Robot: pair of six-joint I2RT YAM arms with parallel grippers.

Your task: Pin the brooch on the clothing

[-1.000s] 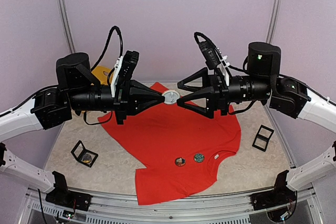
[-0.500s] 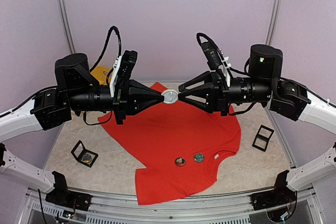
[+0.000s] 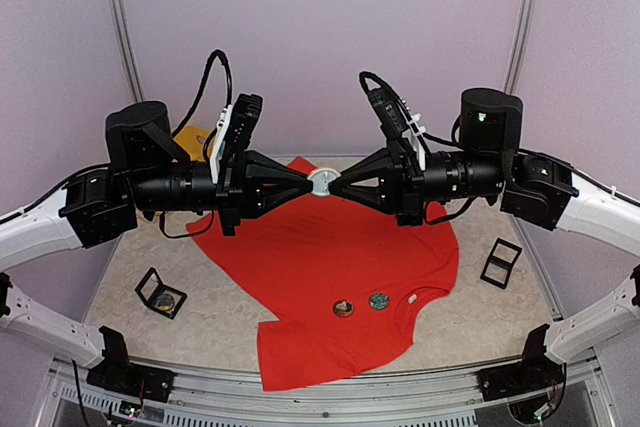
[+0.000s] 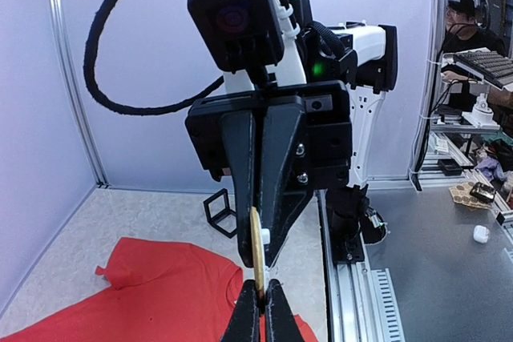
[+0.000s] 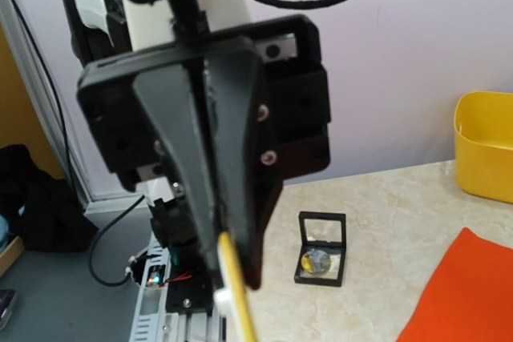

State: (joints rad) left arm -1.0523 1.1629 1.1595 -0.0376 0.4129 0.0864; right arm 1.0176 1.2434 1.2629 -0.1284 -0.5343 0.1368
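Your left end effector and right end effector both pinch the brooch in mid-air above the shirt spread on the desk, likely to work its pin open.

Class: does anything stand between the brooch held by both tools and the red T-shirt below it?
Nothing visible does. The brooch, pinched between the left tool and right tool, hangs over bare cloth of the T-shirt; two small badges lie nearer the collar.
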